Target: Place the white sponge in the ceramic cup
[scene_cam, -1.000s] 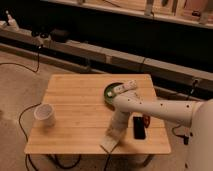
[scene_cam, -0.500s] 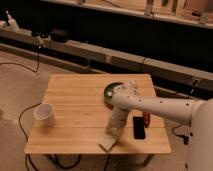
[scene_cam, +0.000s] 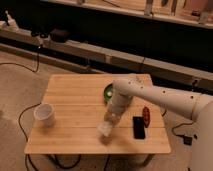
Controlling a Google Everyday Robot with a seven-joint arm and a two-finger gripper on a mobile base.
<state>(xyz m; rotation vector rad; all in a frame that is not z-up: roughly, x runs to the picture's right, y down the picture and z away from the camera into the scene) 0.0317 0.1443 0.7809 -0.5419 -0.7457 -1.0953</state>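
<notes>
The ceramic cup (scene_cam: 44,114) stands upright near the left edge of the wooden table (scene_cam: 75,95). My gripper (scene_cam: 107,126) points down over the front middle of the table, well right of the cup. It is shut on the white sponge (scene_cam: 105,130), a pale pad held a little above the tabletop with its shadow beneath it.
A green bowl (scene_cam: 106,92) sits behind my arm, partly hidden by it. A black rectangular block (scene_cam: 138,127) and a reddish object (scene_cam: 145,116) lie on the right of the table. Cables run on the floor to the left, and a dark bench stands behind.
The gripper has risen from the table's front edge with the sponge and shifted slightly towards the middle. The cup has not moved.
</notes>
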